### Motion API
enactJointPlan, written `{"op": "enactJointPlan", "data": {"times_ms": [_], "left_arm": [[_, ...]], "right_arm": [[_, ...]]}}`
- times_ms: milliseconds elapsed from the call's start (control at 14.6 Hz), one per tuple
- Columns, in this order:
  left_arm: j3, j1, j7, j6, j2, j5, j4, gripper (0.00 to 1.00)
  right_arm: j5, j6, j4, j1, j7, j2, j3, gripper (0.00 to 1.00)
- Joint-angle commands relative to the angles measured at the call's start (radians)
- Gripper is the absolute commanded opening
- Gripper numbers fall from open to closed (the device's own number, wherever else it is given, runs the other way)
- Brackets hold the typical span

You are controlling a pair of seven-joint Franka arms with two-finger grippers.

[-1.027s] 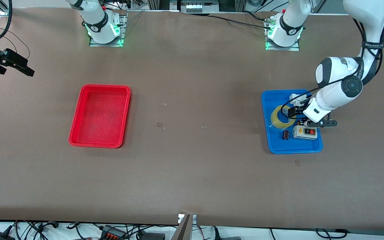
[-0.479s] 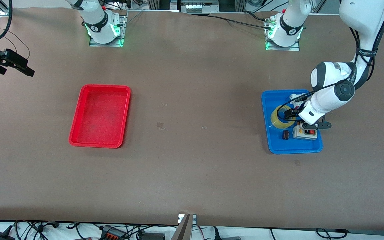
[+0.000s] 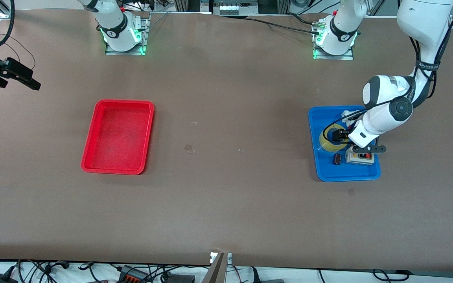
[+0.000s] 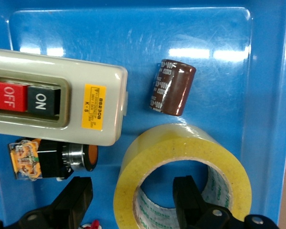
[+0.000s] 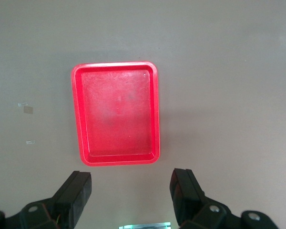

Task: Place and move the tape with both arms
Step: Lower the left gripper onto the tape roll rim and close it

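The tape (image 3: 328, 144), a yellowish ring, lies flat in the blue tray (image 3: 328, 173). In the left wrist view the tape (image 4: 148, 164) fills the corner by the fingers. My left gripper (image 3: 342, 136) is open and low over the tape. It straddles the ring's wall (image 4: 132, 191): one finger (image 4: 187, 193) is inside the hollow core, the other (image 4: 78, 193) is outside it. My right gripper (image 3: 14, 74) waits open and empty, high up at the right arm's end of the table; it also shows in the right wrist view (image 5: 131, 191).
In the blue tray (image 4: 133, 47) lie a beige ON/OFF switch box (image 4: 52, 102) (image 3: 360, 156), a small dark cylinder (image 4: 174, 93) (image 3: 337, 158) and a black push-button part (image 4: 52, 160). An empty red tray (image 3: 124, 102) (image 5: 115, 64) lies toward the right arm's end.
My left gripper has come down and shifted over the tape, so one finger now sits in its core. The tape and my right arm have not moved.
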Motion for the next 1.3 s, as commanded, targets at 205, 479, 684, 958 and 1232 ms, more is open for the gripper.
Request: {"op": "enactJointPlan", "data": {"times_ms": [205, 479, 684, 958, 1232], "left_arm": [[-0.002, -0.006, -0.003, 0.016, 0.005, -0.011, -0.005, 0.90], [-0.004, -0.007, -0.003, 0.018, 0.009, -0.010, -0.005, 0.73], [-0.004, -0.007, -0.003, 0.018, 0.010, -0.010, -0.004, 0.55], [-0.004, -0.010, -0.003, 0.018, 0.018, -0.010, 0.001, 0.40], [-0.005, -0.018, -0.003, 0.016, 0.018, -0.010, 0.001, 0.21]], "right_arm": [[0.007, -0.018, 0.016, -0.006, -0.018, 0.003, 0.003, 0.99], [0.007, -0.018, 0.016, -0.006, -0.018, 0.003, 0.003, 0.99], [0.007, -0.020, 0.016, -0.004, -0.018, 0.003, 0.003, 0.99], [0.007, -0.020, 0.010, -0.004, -0.019, 0.003, 0.003, 0.99], [0.007, -0.018, 0.010, -0.004, -0.019, 0.003, 0.003, 0.99]]}}
